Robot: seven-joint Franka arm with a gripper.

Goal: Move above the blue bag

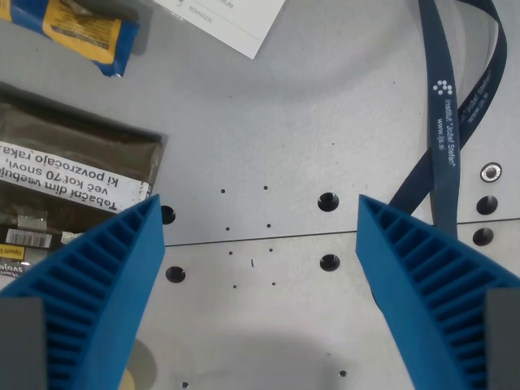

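Note:
A blue bag with a yellow panel [77,31] lies at the top left corner of the wrist view, partly cut off by the frame edge. My gripper [258,203] is open, its two ribbed blue fingers [106,284] spread wide over bare grey table with nothing between them. The bag is well up and to the wrist view's left of the fingertips, apart from them.
A brown tobacco pouch with a white warning label [69,175] lies at the left, touching the left finger's outline. A dark blue lanyard [451,122] loops down the right side. A white sheet [231,20] sits at the top. The grey plate [268,106] has bolt holes.

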